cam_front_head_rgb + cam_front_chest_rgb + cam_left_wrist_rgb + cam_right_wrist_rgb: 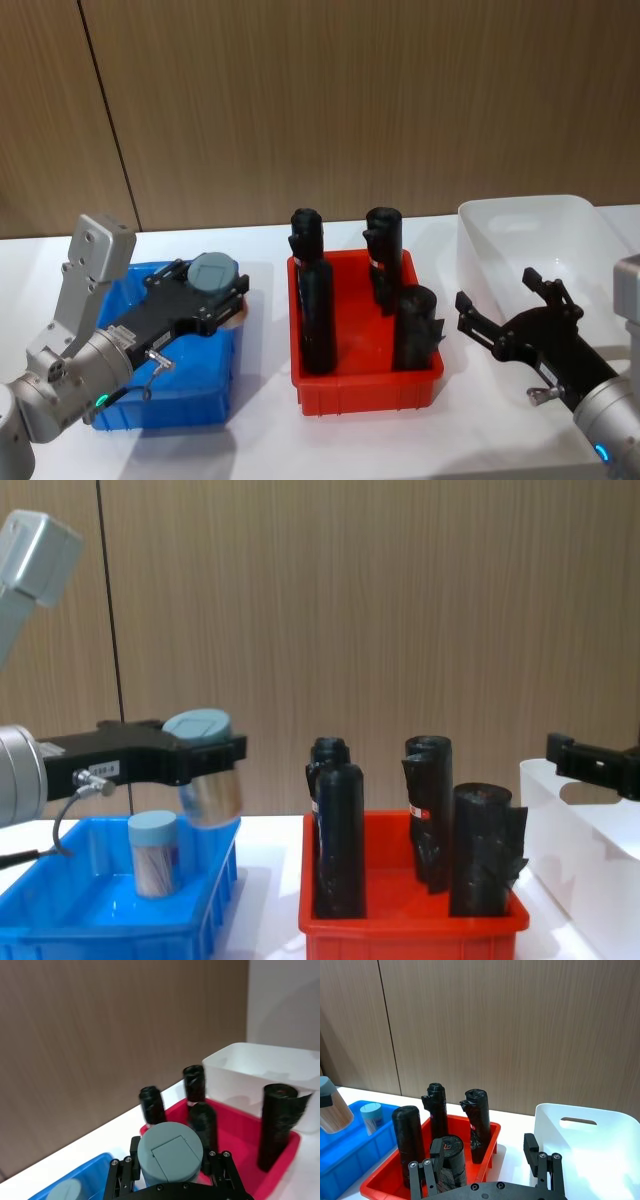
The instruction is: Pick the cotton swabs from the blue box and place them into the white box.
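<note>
A cotton swab tub (213, 271) with a grey-blue lid hangs above the blue box's (215, 400) right side, with my left gripper (213, 288) shut on it. From the chest, the tub (205, 775) is clear of the box rim (120, 935). A second tub (154, 852) stands upright inside the blue box. In the left wrist view the held lid (170, 1152) sits between the fingers (125, 1175). The white box (480, 215) stands at the far right. My right gripper (505, 300) hovers open at its front left corner with nothing between its fingers.
A red bin (365, 385) with several tall black rolls (318, 315) stands between the blue box and the white box. The rolls rise well above the bin's rim. A wooden wall runs behind the white table.
</note>
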